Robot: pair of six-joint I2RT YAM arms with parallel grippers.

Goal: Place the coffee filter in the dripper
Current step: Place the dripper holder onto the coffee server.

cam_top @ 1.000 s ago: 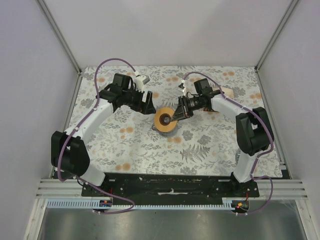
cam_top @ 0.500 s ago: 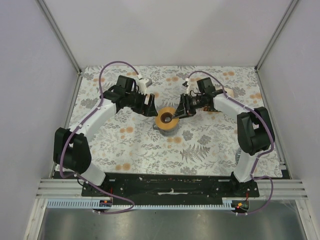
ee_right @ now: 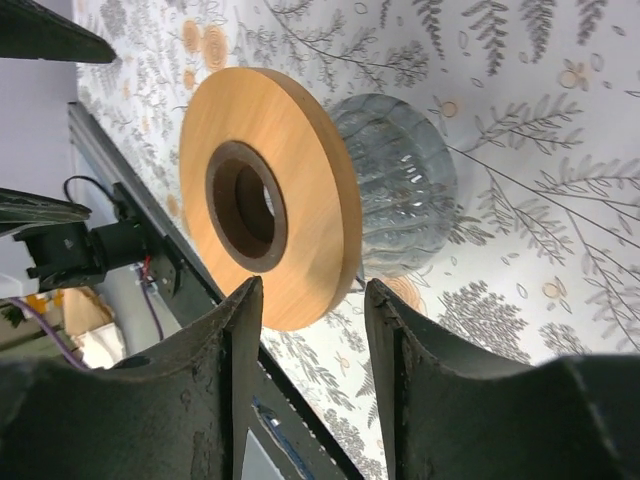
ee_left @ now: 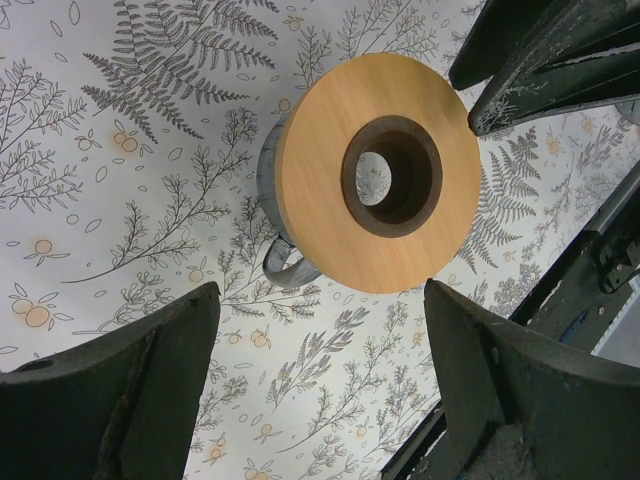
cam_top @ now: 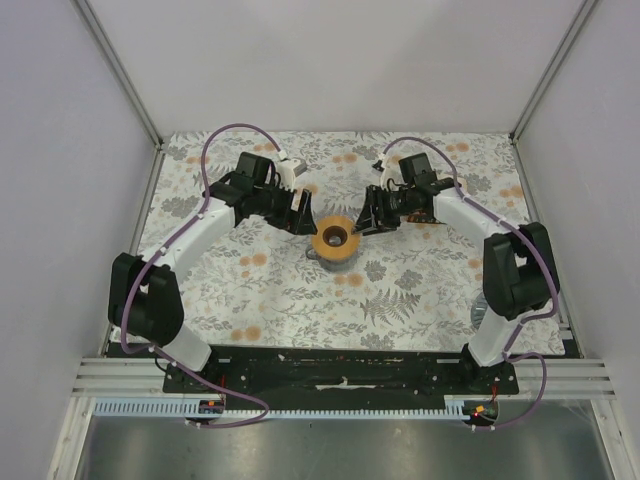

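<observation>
Dripper carries tan ring on top. I read left gripper and right gripper as released, flanking it without contact.

One dripper, one tan ring — and two end effectors.

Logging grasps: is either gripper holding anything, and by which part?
Nothing is held; left gripper and right gripper stand open on either side of the tan ring.

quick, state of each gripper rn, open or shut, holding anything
left gripper: open, holding nothing
right gripper: open, holding nothing
</observation>
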